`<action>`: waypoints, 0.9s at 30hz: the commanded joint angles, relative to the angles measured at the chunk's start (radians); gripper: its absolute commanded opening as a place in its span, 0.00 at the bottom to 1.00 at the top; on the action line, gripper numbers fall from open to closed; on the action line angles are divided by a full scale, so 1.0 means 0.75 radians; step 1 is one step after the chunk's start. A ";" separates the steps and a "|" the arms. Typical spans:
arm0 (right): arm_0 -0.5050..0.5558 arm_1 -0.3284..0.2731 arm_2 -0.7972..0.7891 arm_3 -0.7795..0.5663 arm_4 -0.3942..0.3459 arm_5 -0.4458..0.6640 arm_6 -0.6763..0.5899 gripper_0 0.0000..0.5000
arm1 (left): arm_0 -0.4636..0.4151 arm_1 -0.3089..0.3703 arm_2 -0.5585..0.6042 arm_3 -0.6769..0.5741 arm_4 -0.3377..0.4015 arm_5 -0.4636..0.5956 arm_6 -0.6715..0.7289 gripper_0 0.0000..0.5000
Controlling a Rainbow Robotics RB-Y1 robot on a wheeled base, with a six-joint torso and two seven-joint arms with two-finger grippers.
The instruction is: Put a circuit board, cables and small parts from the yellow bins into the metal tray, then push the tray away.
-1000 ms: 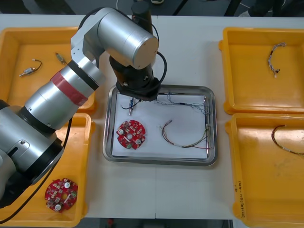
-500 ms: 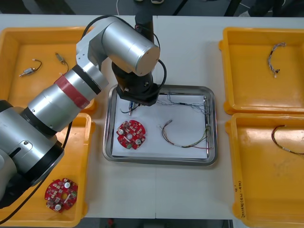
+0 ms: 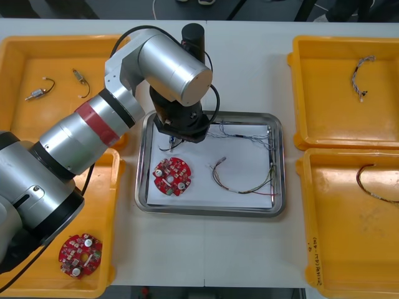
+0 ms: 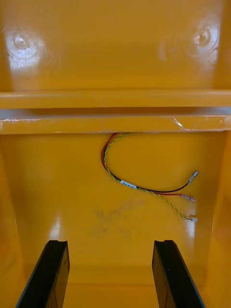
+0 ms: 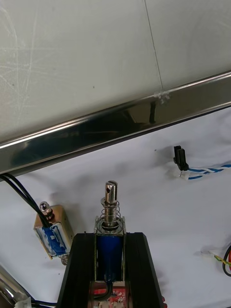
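My left gripper [image 3: 171, 141] hangs over the far left corner of the metal tray [image 3: 212, 212], shut on a small metal part [image 5: 109, 226] with a blue body, a spring and a pin. The part sits between the black fingers [image 5: 79, 269], just above the tray's white lining. Beside it a second small metal part [image 5: 52, 233] lies with black leads. In the tray are a red circuit board [image 3: 173, 176], a red and yellow cable [image 3: 240, 184] and a blue and white cable [image 3: 243, 132]. My right gripper [image 4: 110, 274] stands open above a red and yellow cable [image 4: 144, 185] in an orange-looking bin.
The far left yellow bin [image 3: 19, 124] holds small metal parts [image 3: 37, 93]. Another circuit board [image 3: 80, 254] lies in the near left bin. A twisted cable [image 3: 360, 75] is in the far right bin, and another cable [image 3: 374, 184] in the near right one.
The left arm has shifted a little toward the table's near side, its gripper staying over the tray's far left corner with the small part still held.
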 commanded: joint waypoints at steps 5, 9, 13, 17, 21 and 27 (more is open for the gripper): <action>0.075 0.012 -0.030 -0.083 0.011 0.004 -0.093 1.00 | -0.040 -0.031 -0.037 -0.002 0.002 -0.022 0.103 0.00; 0.085 0.010 -0.030 -0.093 0.011 0.004 -0.099 1.00 | -0.040 -0.031 -0.044 -0.004 0.002 -0.024 0.109 0.03; 0.085 0.016 -0.030 -0.099 0.009 0.004 -0.112 1.00 | -0.029 -0.031 -0.046 -0.002 0.002 -0.047 0.117 0.83; 0.085 0.026 -0.034 -0.109 0.013 0.004 -0.118 1.00 | -0.029 -0.031 -0.050 -0.002 -0.002 -0.059 0.121 0.94; 0.085 0.034 -0.034 -0.115 0.017 0.004 -0.124 1.00 | -0.027 -0.031 -0.050 -0.002 -0.002 -0.059 0.127 1.00; 0.085 0.036 -0.034 -0.121 0.017 0.004 -0.130 1.00 | -0.029 -0.031 -0.050 -0.004 -0.002 -0.059 0.136 1.00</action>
